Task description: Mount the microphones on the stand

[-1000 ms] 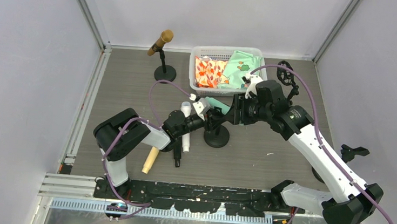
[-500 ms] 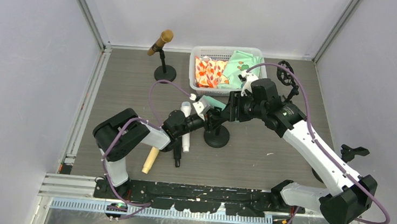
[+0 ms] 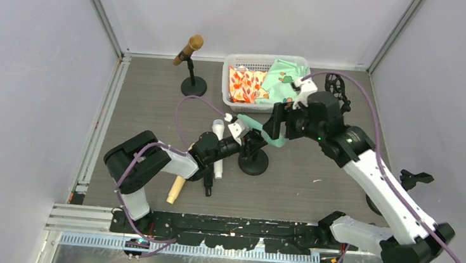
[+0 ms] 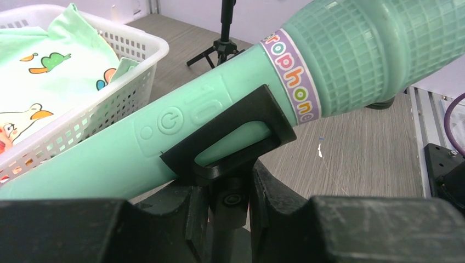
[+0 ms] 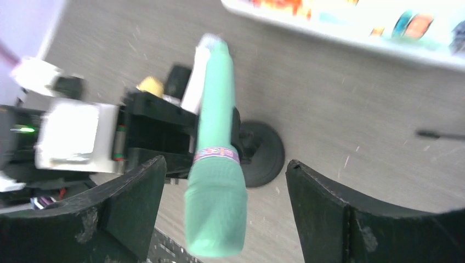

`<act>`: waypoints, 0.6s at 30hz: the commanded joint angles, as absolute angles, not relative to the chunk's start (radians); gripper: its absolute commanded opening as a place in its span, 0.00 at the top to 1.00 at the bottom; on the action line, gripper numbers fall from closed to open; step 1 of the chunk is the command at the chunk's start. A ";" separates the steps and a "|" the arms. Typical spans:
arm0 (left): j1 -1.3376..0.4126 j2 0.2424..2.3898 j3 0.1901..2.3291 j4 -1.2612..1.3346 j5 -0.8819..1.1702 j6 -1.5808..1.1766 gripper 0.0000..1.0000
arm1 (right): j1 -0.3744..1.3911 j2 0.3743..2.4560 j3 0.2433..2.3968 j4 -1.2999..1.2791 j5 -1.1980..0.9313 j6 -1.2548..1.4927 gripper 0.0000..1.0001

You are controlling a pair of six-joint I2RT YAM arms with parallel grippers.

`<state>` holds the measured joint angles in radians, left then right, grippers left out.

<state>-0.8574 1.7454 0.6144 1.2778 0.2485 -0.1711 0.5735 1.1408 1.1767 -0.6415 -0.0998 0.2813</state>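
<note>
A green microphone (image 4: 219,120) lies tilted in the black clip (image 4: 241,137) of the stand, whose round base (image 3: 254,163) rests mid-table. My left gripper (image 3: 244,145) is shut on the stand's post (image 4: 233,208) just under the clip. My right gripper (image 3: 274,126) is open; its fingers stand wide apart on either side of the green microphone's head (image 5: 215,208) without touching it. A gold microphone (image 3: 189,48) sits on a second stand (image 3: 193,87) at the back left.
A white basket (image 3: 227,80) with patterned cloths stands behind the stand. A white microphone (image 3: 218,152), a black one (image 3: 208,183) and a tan one (image 3: 176,187) lie on the table by my left arm. Small black tripods stand at the right.
My right gripper has drawn back up and to the right, away from the green microphone's head. The microphone stays in the clip. My left gripper keeps its hold on the post.
</note>
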 commanded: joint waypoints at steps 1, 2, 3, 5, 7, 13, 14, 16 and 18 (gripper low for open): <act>-0.862 1.640 0.626 1.294 0.235 -0.153 1.00 | 0.570 0.964 1.295 -0.552 -0.020 0.233 0.15; -0.862 1.621 0.632 1.275 0.231 -0.152 1.00 | 0.569 0.931 1.290 -0.526 -0.006 0.232 0.15; -0.862 1.602 0.636 1.257 0.220 -0.151 1.00 | 0.570 0.902 1.281 -0.502 0.025 0.233 0.15; -0.862 1.546 0.642 1.213 0.199 -0.146 1.00 | 0.570 0.848 1.259 -0.465 0.075 0.239 0.15; -0.860 1.476 0.648 1.151 0.160 -0.132 1.00 | 0.570 0.816 1.243 -0.459 0.103 0.235 0.15; -0.771 1.237 0.692 0.892 0.025 -0.108 1.00 | 0.570 0.786 1.185 -0.472 0.133 0.227 0.15; -0.743 1.200 0.698 0.855 0.013 -0.105 1.00 | 0.571 0.784 1.178 -0.474 0.135 0.227 0.15; -0.676 1.140 0.707 0.797 0.008 -0.099 1.00 | 0.569 0.786 1.165 -0.476 0.136 0.227 0.15; -0.593 1.092 0.712 0.753 -0.032 -0.086 1.00 | 0.569 0.790 1.155 -0.481 0.135 0.227 0.15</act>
<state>-0.7136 1.1980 0.6418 0.7784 0.0734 -0.1360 0.5720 0.7795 1.1736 -0.4942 0.1081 0.2379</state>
